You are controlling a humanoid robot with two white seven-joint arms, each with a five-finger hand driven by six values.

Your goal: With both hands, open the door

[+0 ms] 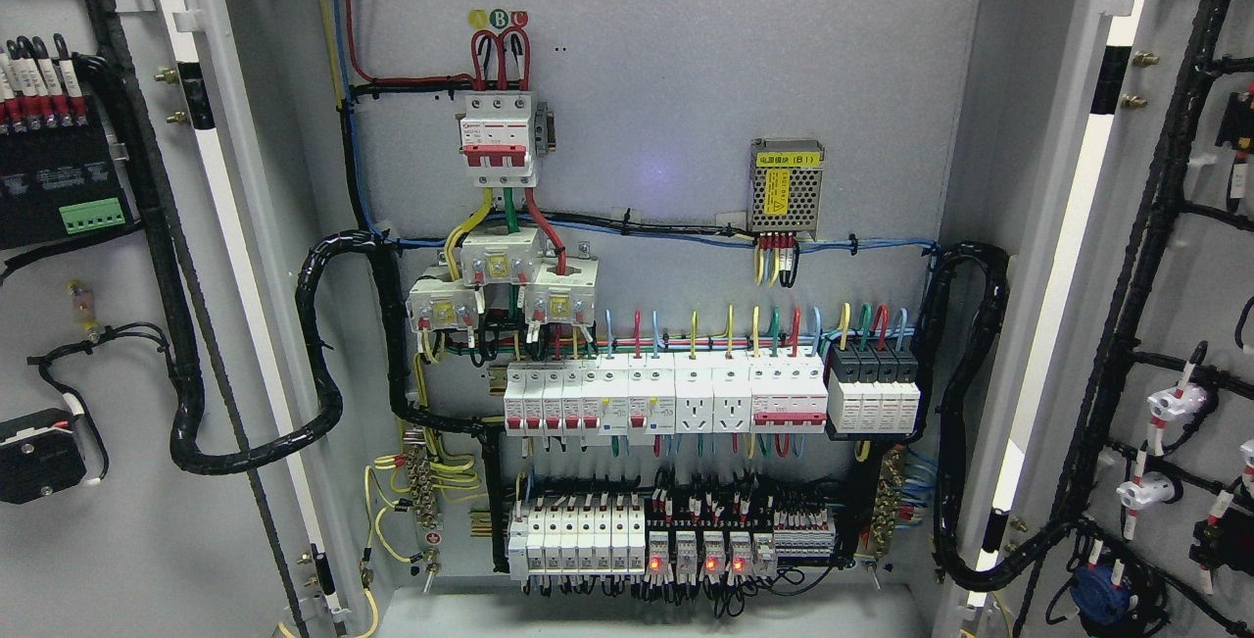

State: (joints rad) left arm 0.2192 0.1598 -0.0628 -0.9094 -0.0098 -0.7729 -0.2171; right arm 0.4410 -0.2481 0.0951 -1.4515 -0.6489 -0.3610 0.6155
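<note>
the electrical cabinet (666,177) filled the head view, and both of its doors already stood wide open, so the opening looked done, or close to it. the left door (108,324) swung out to the picture's left, its inner face towards the camera, its long hinge edge running top to bottom along the cabinet frame. the right door (1176,324) mirrored it on the right. neither robot hand appeared anywhere in view, so whether the fingers were spread, curled or holding anything could not be told, nor which arm sat nearer to either door.

between the doors, the grey back panel carried a red-fronted main breaker (498,140) at upper left, a perforated power supply (786,185) to its right, a row of white breakers and sockets (666,395) across the middle, and a lower row of relays (707,552) with red lights lit. black wire looms (323,354) looped from the panel to each door; any further swing would pull on these, so they marked the likely limit.
</note>
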